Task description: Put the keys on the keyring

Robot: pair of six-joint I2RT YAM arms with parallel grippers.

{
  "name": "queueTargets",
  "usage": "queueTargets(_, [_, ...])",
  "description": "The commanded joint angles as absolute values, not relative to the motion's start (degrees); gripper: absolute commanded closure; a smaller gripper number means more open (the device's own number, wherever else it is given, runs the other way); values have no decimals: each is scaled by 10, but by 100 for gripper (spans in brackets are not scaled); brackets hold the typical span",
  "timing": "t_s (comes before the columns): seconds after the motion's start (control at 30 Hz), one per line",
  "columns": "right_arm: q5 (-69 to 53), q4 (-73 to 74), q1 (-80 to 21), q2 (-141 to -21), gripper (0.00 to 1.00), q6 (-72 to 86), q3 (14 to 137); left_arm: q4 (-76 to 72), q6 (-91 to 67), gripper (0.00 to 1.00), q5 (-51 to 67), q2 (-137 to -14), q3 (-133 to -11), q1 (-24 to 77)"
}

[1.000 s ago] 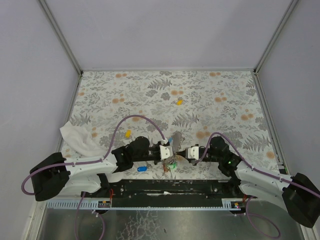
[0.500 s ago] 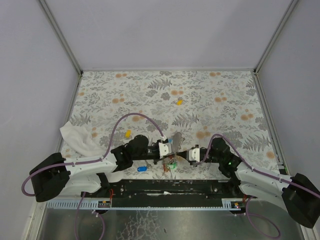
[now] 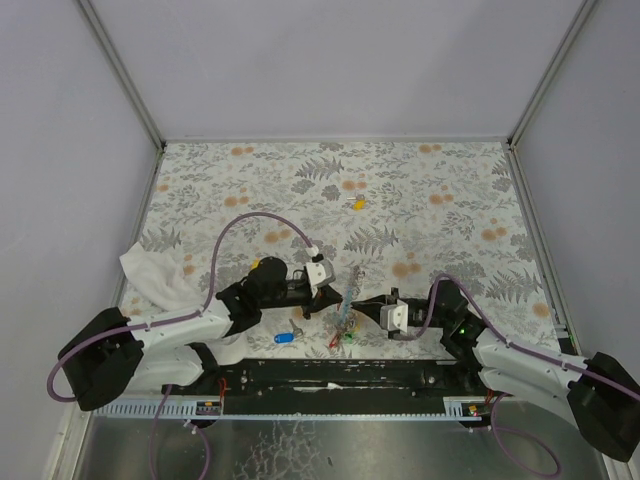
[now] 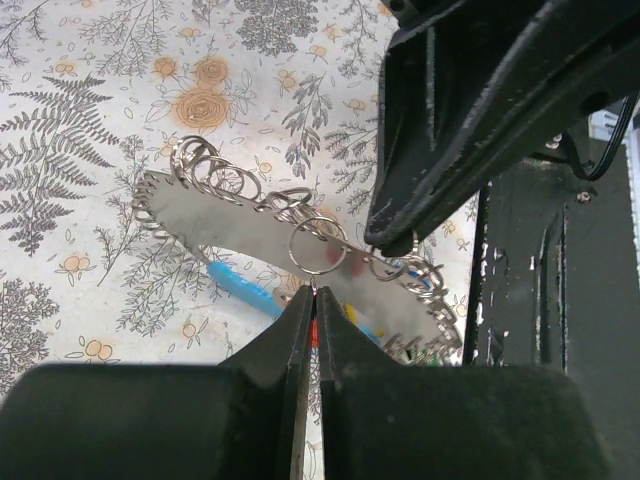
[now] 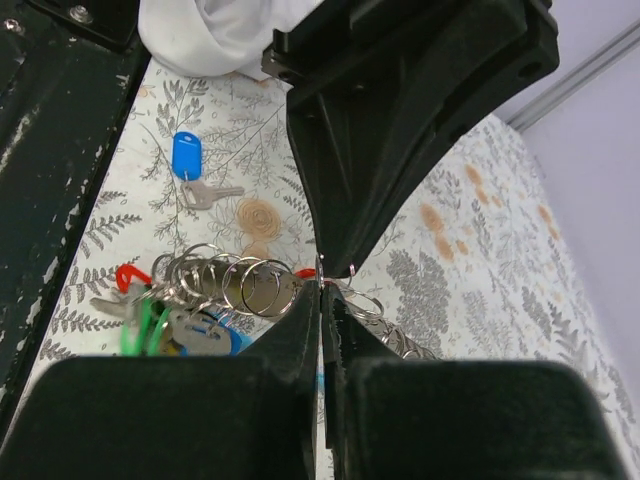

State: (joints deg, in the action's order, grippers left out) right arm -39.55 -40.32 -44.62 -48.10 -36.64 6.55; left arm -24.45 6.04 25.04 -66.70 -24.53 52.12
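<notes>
Two robot arms meet low in the centre of the overhead view, above a surface (image 3: 450, 190) covered in a fern-and-flower print. Between them they hold up the keyring (image 3: 349, 300), whose grey-white coiled cord stretches in a steep diagonal line.

The left end effector (image 4: 312, 296) is closed, its fingertips pinched at a small metal ring on the cord, with a sliver of red showing between them. The right end effector (image 5: 320, 290) is also closed, nipping the coil from the opposite side, tip almost against tip. A cluster of keys (image 5: 150, 305) with red, green and blue heads hangs at the cord's lower end, near the bottom edge of the surface.

A loose blue-headed key (image 3: 285, 337) lies flat on the surface just left of that cluster. A yellow-headed key (image 3: 357, 203) rests well apart in the upper middle of the frame. A second yellow-headed key (image 3: 257, 264) shows beside the left arm. A crumpled white cloth (image 3: 155, 275) sits at the left edge.
</notes>
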Motion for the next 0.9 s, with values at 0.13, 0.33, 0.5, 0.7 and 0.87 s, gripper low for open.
queueTargets(0.13, [-412,-504,-450,-473,100,-371,59,-324,-12,100,337,-669,-233,484])
queueTargets(0.33, [-388,-514,-451,-471,100,-365,53,-348,-11,100,354,-659,-220,481])
queueTargets(0.5, [-378,-494,-451,-471,100,-360,58,-353,26,100,374,-630,-196,481])
queueTargets(0.7, [-396,-492,-450,-486,100,-358,67,-323,81,100,380,-613,-198,481])
queueTargets(0.87, [-414,-473,-449,-497,100,-357,80,-335,107,100,394,-607,-198,481])
